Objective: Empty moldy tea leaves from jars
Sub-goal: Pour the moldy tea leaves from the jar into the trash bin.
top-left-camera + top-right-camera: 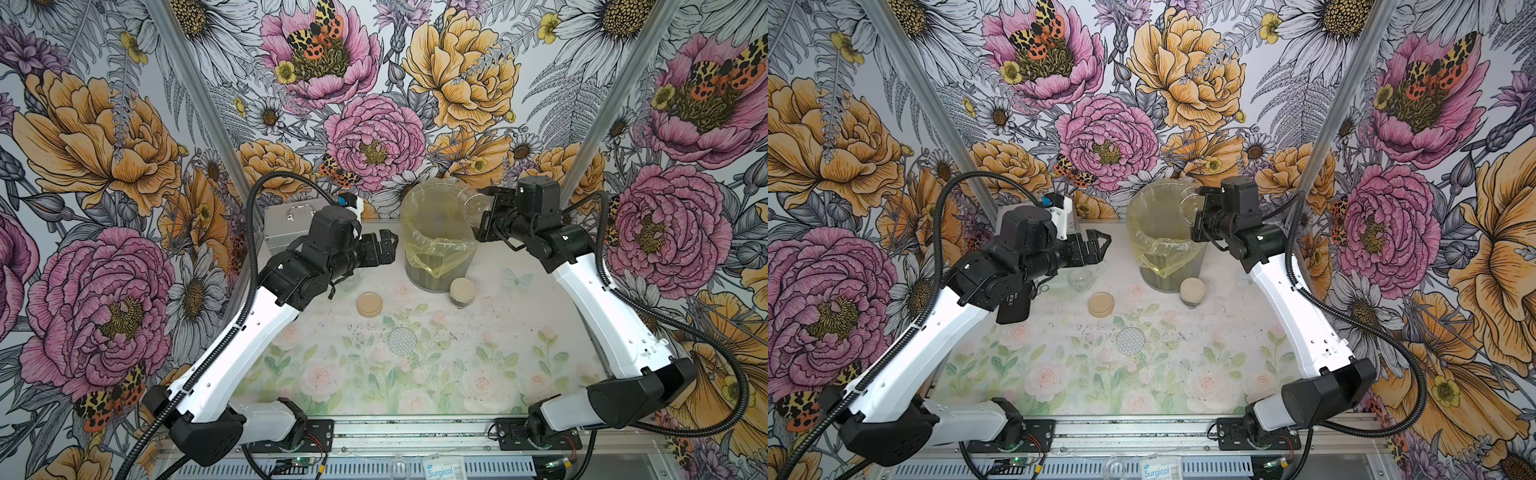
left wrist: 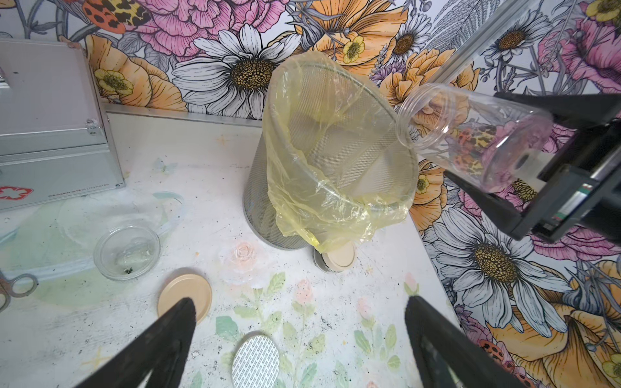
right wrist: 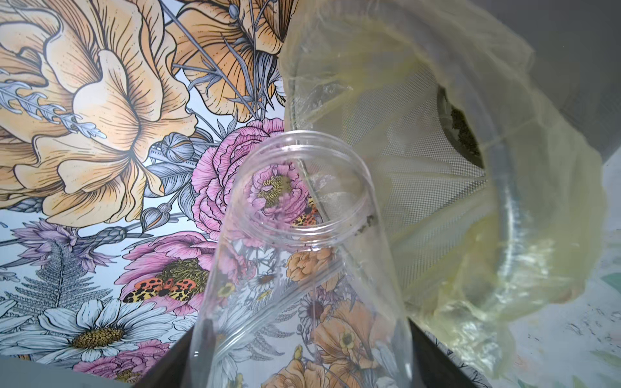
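Saw the right hand [image 1: 482, 210] clamped on a clear jar [image 1: 468, 201], empty, tipped mouth-first at the rim of the bagged mesh bin [image 1: 424, 278], tea leaves [image 3: 462, 134] dark at its bottom. Found the left hand [image 1: 386, 247] spread wide, gripping nothing, raised left of the bin, apart from it. Noted a lidded jar [image 1: 462, 293] just beside the bin's base, an open jar [image 1: 1080, 277] near the left hand, a tan lid [image 1: 370, 304] and dotted lid [image 1: 402, 340] on the surface [image 1: 478, 353], open room toward the near edge.

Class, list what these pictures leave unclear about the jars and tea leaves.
- Lidded jar: fill level; tan lid covers it in both top views.
- Tea leaves in bin: amount; yellow bag veils them, right wrist view.
- Open jar: left arm hides most, in a top view.
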Motion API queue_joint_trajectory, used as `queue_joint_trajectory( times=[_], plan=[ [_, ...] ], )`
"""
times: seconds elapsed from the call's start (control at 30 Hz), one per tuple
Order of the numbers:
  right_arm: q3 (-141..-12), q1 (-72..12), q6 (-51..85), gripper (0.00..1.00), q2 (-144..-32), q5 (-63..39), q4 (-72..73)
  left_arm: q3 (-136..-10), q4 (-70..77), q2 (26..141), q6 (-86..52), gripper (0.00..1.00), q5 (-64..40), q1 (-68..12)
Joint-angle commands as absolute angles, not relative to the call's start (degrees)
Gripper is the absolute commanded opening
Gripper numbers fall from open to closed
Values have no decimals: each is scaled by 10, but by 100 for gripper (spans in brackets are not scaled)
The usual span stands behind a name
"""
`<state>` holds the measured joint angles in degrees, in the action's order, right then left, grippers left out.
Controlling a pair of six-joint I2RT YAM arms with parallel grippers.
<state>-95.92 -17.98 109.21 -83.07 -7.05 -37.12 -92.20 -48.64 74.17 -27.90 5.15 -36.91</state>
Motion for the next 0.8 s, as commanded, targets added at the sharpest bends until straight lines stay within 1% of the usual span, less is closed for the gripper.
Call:
queue_joint_trajectory(
  times=[0.0,0.07,0.13,0.2,0.33,0.57,0.63,0.7,0.77],
  plan=[
    [-906,-187,1072,0,-829,-107,-376,-929,-486,728,-265,99,65,-371],
    [-853,-194,1105,0,-807,-115,-375,-923,-486,723,-266,99,68,-370],
    [-819,-200,1129,0,-785,-92,-376,-918,-485,722,-269,99,70,-370],
    [-810,-202,1151,0,-772,-83,-375,-917,-484,724,-270,99,67,-370],
    [-866,-201,1143,0,-779,-42,-376,-925,-483,735,-270,99,63,-373],
    [-961,-203,1090,0,-846,-72,-375,-928,-483,733,-268,99,68,-376],
    [-981,-204,1052,0,-860,-84,-375,-926,-483,732,-270,99,71,-376],
    [-1021,-204,963,0,-883,-100,-375,-929,-484,735,-281,99,72,-374],
    [-1074,-203,830,0,-914,-143,-375,-942,-486,742,-299,99,50,-364]
  ],
)
